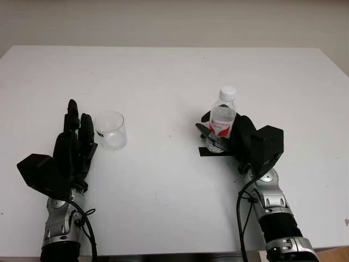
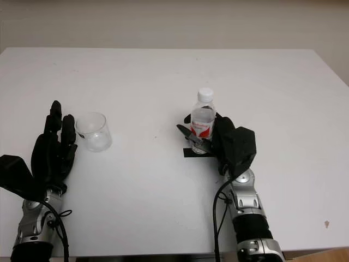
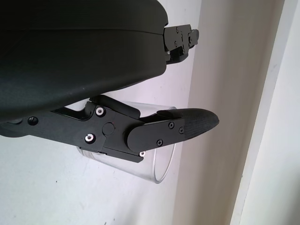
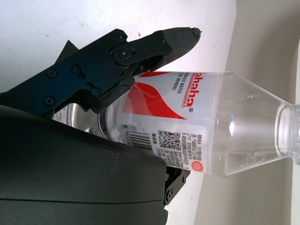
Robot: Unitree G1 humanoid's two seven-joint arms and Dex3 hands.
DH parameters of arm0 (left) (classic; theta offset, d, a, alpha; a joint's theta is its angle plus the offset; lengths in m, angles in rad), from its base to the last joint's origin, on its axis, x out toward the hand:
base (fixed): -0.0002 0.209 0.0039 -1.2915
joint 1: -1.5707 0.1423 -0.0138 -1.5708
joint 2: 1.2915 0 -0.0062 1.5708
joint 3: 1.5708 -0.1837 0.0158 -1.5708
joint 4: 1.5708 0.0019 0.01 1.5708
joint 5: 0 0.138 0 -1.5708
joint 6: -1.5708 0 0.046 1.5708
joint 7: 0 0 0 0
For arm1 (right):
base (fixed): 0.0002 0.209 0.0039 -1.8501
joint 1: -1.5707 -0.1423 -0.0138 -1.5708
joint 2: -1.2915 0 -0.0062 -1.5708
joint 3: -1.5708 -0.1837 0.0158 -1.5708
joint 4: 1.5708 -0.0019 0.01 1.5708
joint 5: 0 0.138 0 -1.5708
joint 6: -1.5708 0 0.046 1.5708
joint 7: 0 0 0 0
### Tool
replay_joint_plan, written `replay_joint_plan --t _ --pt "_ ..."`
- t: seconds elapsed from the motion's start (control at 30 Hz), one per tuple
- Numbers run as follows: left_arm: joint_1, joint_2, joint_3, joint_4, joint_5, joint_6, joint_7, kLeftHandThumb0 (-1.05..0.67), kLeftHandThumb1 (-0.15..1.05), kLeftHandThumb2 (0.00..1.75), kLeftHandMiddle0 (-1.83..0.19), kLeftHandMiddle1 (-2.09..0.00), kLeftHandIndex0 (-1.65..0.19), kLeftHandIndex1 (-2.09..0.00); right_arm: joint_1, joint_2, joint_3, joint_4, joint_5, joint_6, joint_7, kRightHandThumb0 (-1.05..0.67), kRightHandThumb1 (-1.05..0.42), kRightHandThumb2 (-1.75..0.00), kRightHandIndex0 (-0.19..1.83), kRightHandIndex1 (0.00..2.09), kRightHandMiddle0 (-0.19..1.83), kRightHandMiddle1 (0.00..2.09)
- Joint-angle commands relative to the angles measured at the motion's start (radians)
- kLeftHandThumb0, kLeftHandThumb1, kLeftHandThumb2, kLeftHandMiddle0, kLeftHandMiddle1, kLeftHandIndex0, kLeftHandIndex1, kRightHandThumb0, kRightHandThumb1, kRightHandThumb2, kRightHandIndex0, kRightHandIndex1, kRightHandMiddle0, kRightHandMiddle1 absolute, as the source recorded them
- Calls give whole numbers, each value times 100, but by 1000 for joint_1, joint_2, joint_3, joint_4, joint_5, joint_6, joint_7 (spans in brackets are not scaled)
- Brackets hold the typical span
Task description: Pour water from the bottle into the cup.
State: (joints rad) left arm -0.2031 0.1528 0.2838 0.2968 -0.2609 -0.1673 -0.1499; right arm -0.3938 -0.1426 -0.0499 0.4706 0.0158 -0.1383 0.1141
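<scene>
Within the right hand (image 1: 226,139)'s curled fingers, upright bottle (image 1: 223,117); cup (image 1: 110,130) beside open left hand (image 1: 73,147)

Head stereo pair looks down on the shared table (image 1: 163,71); wrist cameras sit close behind each hand

Right hand (image 1: 226,136) is gripping the upright capped bottle (image 1: 222,117) right of the desk's (image 1: 163,71) middle. Left hand (image 1: 73,147), open, is sitting just beside the empty cup (image 1: 110,130).
</scene>
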Motion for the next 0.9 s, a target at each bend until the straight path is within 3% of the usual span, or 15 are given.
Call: replay_joint_plan --t 0.0,0.07,0.2,0.27,0.33,0.47,0.87 --pt "23 8 6 0 4 4 1 -63 105 53 9 -6 10 -6 -1 1 4 14 -13 -38 -9 -44 -105 -33 39 202 38 209" --pt "23 9 6 -1 6 6 5 -62 105 52 8 -6 10 -7 -1 2 7 29 -26 -72 -18 -46 -105 -29 32 188 29 205" --pt "22 14 8 -2 -1 11 -5 -62 105 52 8 -6 10 -6 0 -4 11 35 -2 -96 37 -51 -105 -15 4 145 4 158" --pt "22 16 10 -1 1 10 -3 -63 105 53 7 -6 9 -7 7 -27 24 17 5 -86 101 -60 -102 -8 -12 59 -11 87" --pt "22 18 11 -2 1 12 -4 -63 105 53 7 -6 9 -7 13 -46 34 3 -2 -85 142 -66 -101 -6 -16 15 -12 37" --pt "22 20 12 -3 -2 12 -8 -62 105 52 7 -6 9 -6 28 -71 43 -28 -17 -91 171 -78 -92 -3 -19 1 -19 3" --pt "12 30 7 -6 3 21 -11 -62 105 53 7 -6 9 -6 69 -75 29 -58 -17 -110 146 -86 -87 -5 -19 0 -19 0"
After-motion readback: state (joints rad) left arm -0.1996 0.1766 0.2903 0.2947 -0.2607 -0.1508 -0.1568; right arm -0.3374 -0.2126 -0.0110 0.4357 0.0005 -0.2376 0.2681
